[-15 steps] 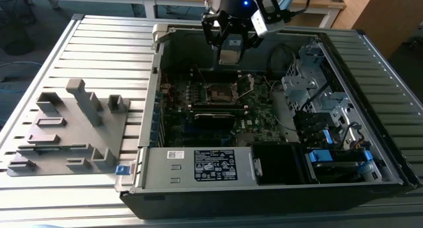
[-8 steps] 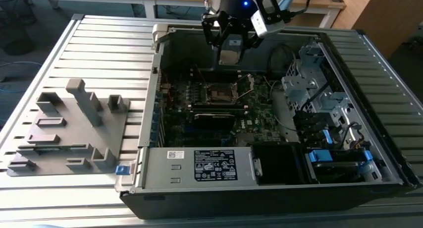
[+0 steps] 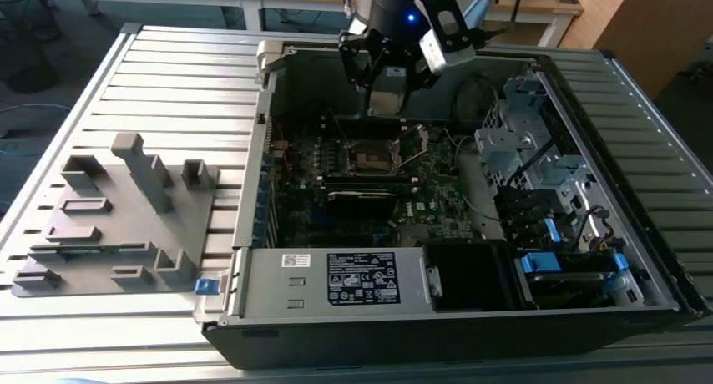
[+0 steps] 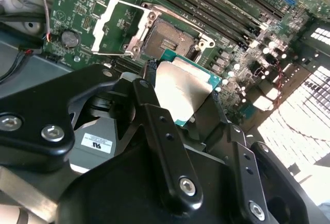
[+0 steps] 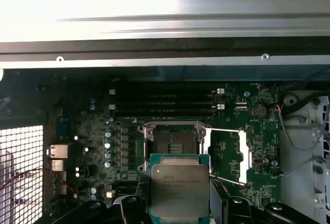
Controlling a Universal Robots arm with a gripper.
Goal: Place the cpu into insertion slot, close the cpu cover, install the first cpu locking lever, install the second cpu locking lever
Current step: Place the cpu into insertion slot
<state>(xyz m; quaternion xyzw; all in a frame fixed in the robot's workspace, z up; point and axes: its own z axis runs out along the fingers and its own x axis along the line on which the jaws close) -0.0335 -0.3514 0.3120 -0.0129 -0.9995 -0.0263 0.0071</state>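
The gripper (image 4: pixel 183 87) pinches the cpu (image 5: pixel 179 190) by two opposite edges, one black finger (image 4: pixel 154 116) on each side. The chip's silver lid carries several lines of small dark print. Just beyond the fingertips lies the insertion slot (image 5: pixel 174 141), uncovered, with the cpu cover (image 5: pixel 243 152) swung open beside it. A white printed label (image 3: pixel 362 277) sits on the grey box well apart from the fingers.

I count one cpu (image 5: pixel 179 188), a small flat square chip with a dull silver-grey metal top. There is one insertion slot (image 5: pixel 175 142), a square dark socket with a silvery rim, and one cpu cover (image 5: pixel 243 149), a thin silvery frame plate. There is also one dark green motherboard (image 5: pixel 258 180), one round silver coin battery (image 5: pixel 259 110), one open black computer case (image 3: pixel 446 334) and one grey plastic fixture block (image 3: pixel 112 225). One gripper (image 4: pixel 181 80) has two black metal fingers (image 4: pixel 160 131).
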